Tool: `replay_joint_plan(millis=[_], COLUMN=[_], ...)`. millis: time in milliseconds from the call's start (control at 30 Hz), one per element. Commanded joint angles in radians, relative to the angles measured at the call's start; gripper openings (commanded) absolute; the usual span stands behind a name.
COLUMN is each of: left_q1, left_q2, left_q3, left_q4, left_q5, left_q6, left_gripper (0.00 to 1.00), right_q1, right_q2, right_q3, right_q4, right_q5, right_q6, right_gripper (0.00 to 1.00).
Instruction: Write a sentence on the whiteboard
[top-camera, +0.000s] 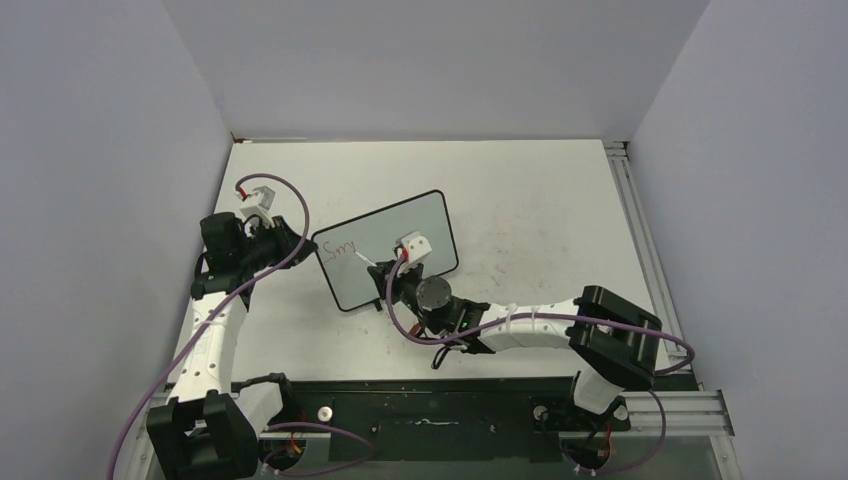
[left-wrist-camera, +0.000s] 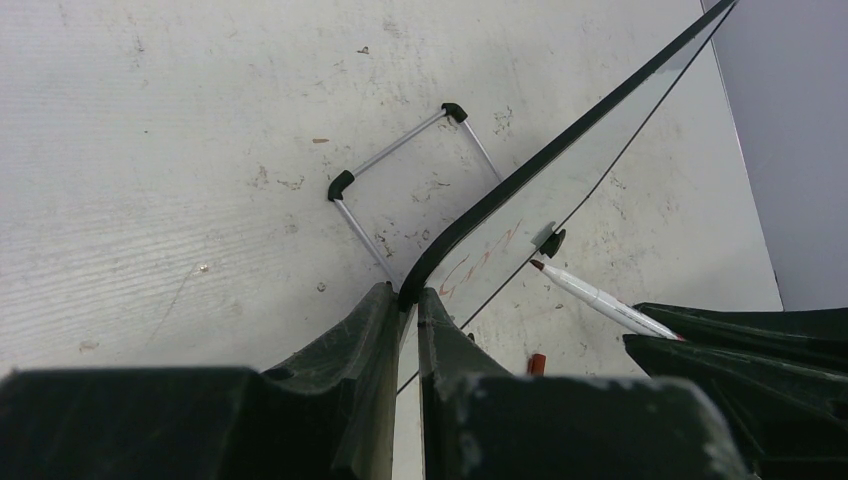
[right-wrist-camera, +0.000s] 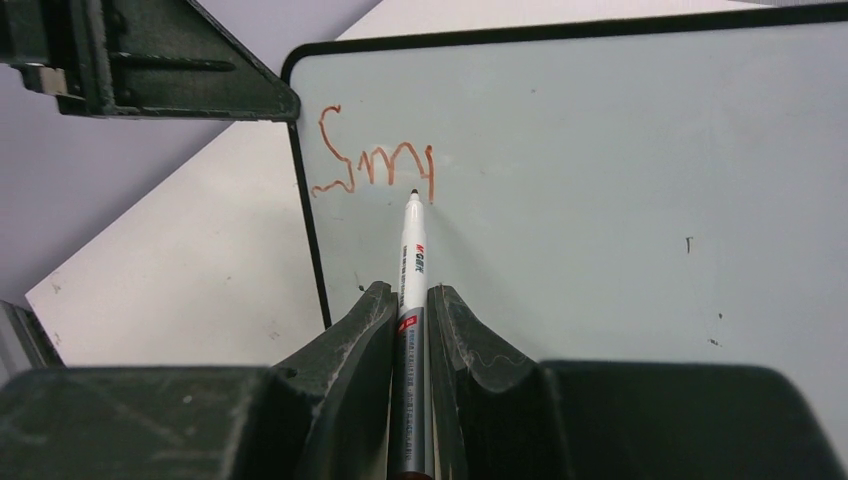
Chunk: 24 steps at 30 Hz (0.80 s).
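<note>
The whiteboard (top-camera: 410, 225) stands tilted near the table's middle, pale with a thin black frame. My left gripper (top-camera: 308, 243) is shut on its left edge, the jaws pinching a rounded corner of the frame (left-wrist-camera: 410, 293). Red lettering (right-wrist-camera: 375, 165) from the sentence reads "Smi" at the board's (right-wrist-camera: 600, 200) upper left. My right gripper (right-wrist-camera: 412, 300) is shut on a slim white marker (right-wrist-camera: 410, 250). The marker's tip is just off the board near the last stroke. In the left wrist view the marker (left-wrist-camera: 600, 297) points at the board's face (left-wrist-camera: 560, 190).
A thin wire stand (left-wrist-camera: 400, 165) with black corner caps lies on the table behind the board. A small red cap (left-wrist-camera: 537, 363) lies on the table near my right gripper. Grey walls enclose the table, and an aluminium rail (top-camera: 640, 250) runs along its right edge.
</note>
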Motion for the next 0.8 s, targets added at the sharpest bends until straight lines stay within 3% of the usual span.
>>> replay_joint_plan(millis=[0,767], left_q1=[0.001,0.001], left_q2=[-0.006,-0.004], left_q3=[0.023,0.022], left_q4=[-0.001,0.0], left_q5=[0.012,0.016], left_q6=[0.004,0.003], left_gripper=[0.08,0.08], right_q1=[0.016,0.001], right_q2=[-0.066,0.027], right_q3=[0.037,0.12], right_q4=[0.039,0.056], right_q5=[0.019,0.046], right_q6=[-0.039,-0.063], right_gripper=[0.05,0.05])
